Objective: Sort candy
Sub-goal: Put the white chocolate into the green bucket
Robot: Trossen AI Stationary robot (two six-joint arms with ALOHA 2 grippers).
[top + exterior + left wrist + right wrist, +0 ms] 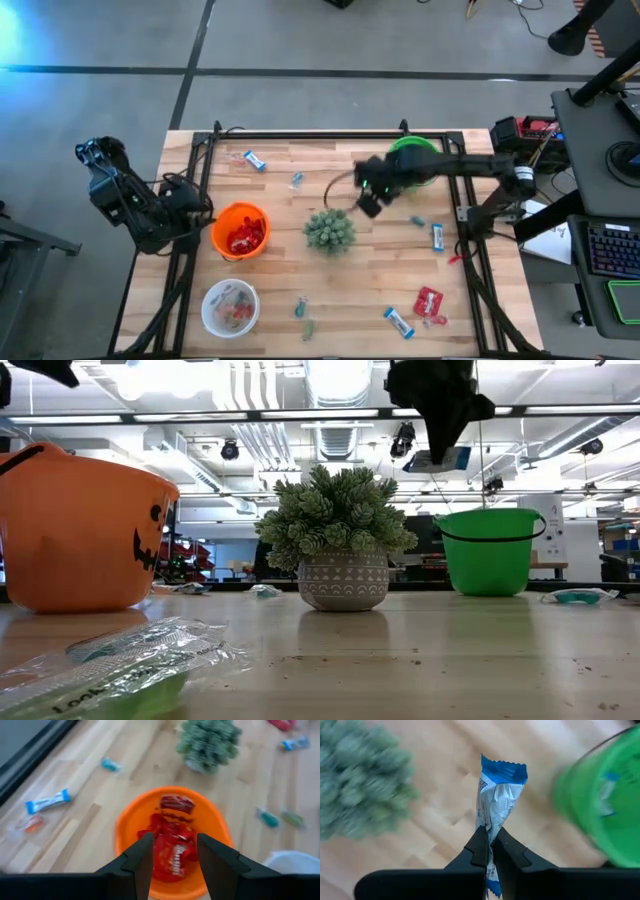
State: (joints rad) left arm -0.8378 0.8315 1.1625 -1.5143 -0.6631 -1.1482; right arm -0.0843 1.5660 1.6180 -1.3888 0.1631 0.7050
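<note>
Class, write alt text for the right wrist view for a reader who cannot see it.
The right hand is shut on a blue-and-white candy bar, held above the wooden table. A green bucket is on one side, a spiky green plant on the other.

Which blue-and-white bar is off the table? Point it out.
The blue-and-white bar pinched in the right claw, beside the green bucket; the other bars lie on the wood or in that bucket.

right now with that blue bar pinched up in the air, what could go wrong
The right tool pinches the blue-and-white bar near its middle, but it might slip out before reaching the green bucket. The potted plant sits close below the arm; a low swing could bump it.
</note>
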